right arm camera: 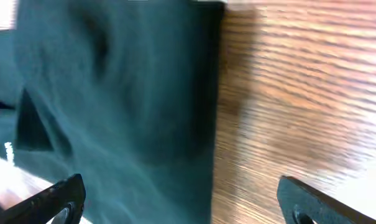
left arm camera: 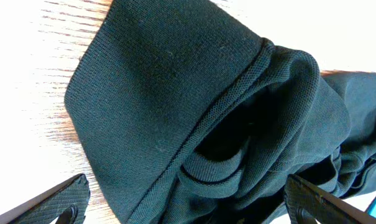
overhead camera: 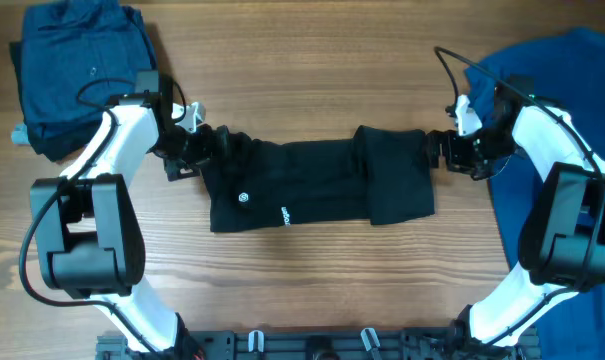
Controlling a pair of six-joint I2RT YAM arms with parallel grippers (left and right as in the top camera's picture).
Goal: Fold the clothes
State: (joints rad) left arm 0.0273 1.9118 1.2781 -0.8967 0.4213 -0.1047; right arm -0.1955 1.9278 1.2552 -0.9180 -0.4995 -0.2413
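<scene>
**Overhead and wrist views.** The black T-shirt [overhead camera: 317,185], narrowed to a long band, lies across the middle of the wooden table [overhead camera: 312,290], its white mark [overhead camera: 245,198] near the left end. The left gripper [overhead camera: 214,143] stands wide-jawed over the bunched ribbed band [left arm camera: 144,81] at that end. The right gripper [overhead camera: 432,150], equally wide, straddles the straight right edge (neither grips cloth). For a clean end-to-end fold, each should pinch all layers at its edge, lift evenly, and keep clear of the bright blue shirt [overhead camera: 592,60] alongside.
</scene>
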